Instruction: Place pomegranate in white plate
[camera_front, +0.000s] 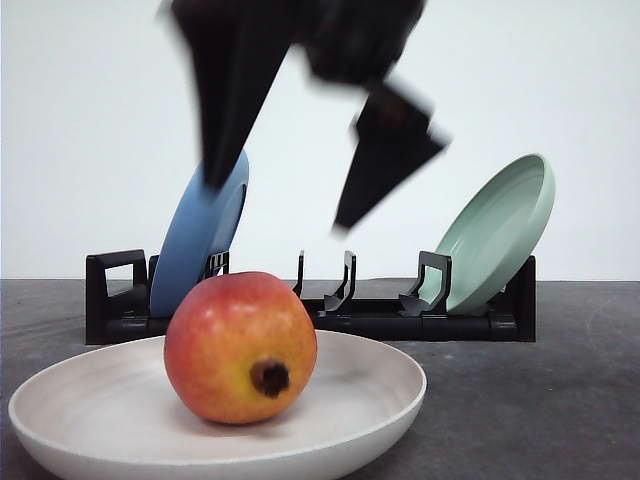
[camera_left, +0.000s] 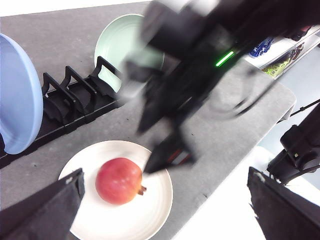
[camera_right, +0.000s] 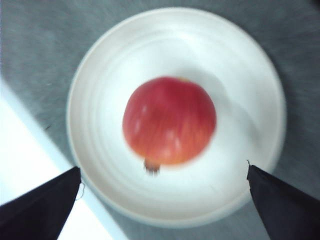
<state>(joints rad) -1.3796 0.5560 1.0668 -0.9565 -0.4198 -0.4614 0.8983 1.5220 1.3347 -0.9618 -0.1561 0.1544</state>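
One pomegranate (camera_front: 240, 346) rests in white plate (camera_front: 370, 400).

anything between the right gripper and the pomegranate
No. In the right wrist view the right gripper hangs open above the pomegranate, which sits on the white plate; nothing lies between them.

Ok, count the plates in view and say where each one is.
3: the white plate lies flat on the table holding the pomegranate; the blue plate and green plate stand in the rack.
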